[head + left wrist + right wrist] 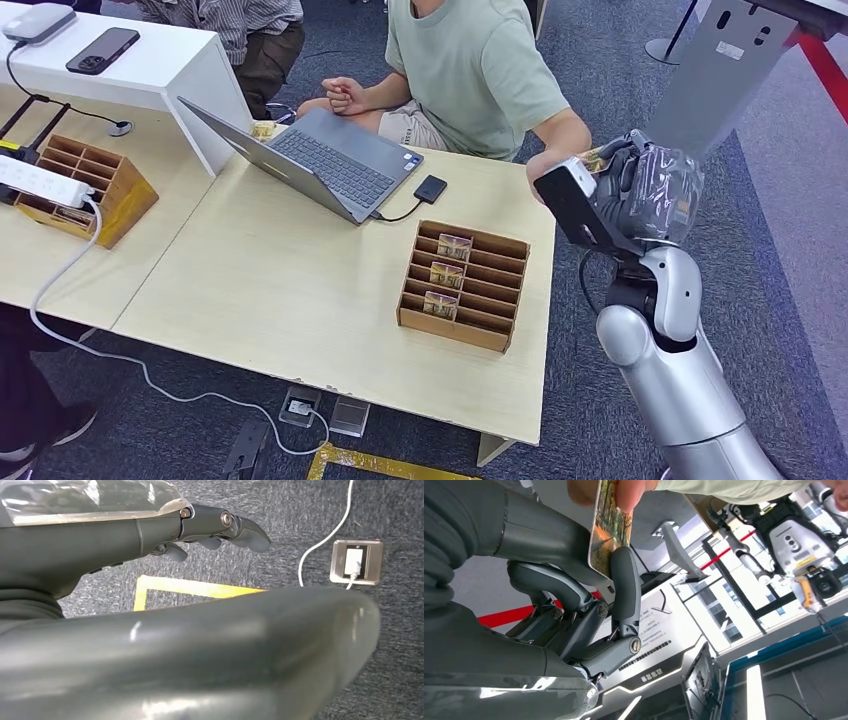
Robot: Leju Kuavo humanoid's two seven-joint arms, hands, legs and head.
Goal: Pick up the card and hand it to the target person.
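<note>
My right hand (640,185) is raised past the table's right edge, beside the person in the green shirt (470,70). It pinches a picture card (606,535) between the thumb and a dark finger (624,580). The person's fingers (629,490) grip the card's other end at the same time. In the head view, a small part of the card (594,158) shows between my hand and the person's hand (545,165). My left hand (220,527) hangs over the carpet with its fingers loosely extended and holding nothing.
A slotted wooden card rack (450,328) with three cards stands on the table near its right edge. An open laptop (330,160) sits in front of the person. At the left are a second rack (110,190), a power strip (40,182) and a trailing white cable (60,270).
</note>
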